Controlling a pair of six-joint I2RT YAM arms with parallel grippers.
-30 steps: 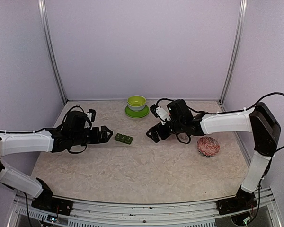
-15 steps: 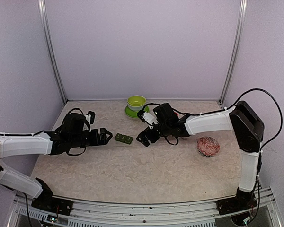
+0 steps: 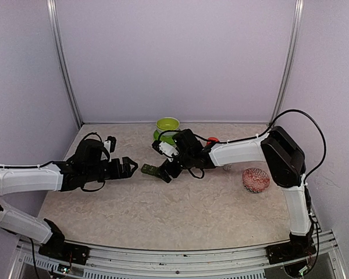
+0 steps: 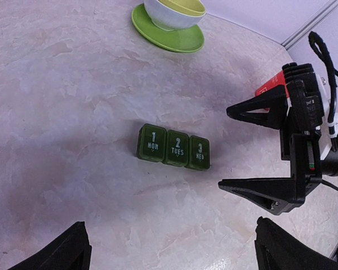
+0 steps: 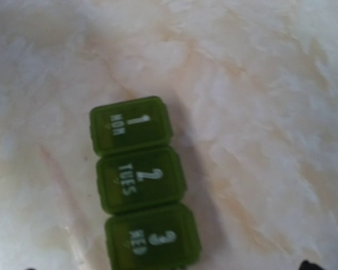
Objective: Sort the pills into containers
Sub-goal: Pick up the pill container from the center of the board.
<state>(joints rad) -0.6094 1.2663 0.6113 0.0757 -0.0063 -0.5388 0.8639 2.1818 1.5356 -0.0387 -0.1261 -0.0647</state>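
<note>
- Marbled beige tabletop, lilac walls on three sides.
- the containers lie flat near mid-table, towards the back; the three lids are shut and marked 1 MON, 2 TUES, 3 WED.
- right gripper: jaws spread wide, tips just beside the WED end, not touching it, nothing held.
- left gripper: jaws wide, nothing held, near the MON end and apart from it.
- red bottle stands behind the right gripper.
- lime-green bowl sits on its saucer at the back.
- red-and-white patterned bowl sits well apart on the right.
</note>
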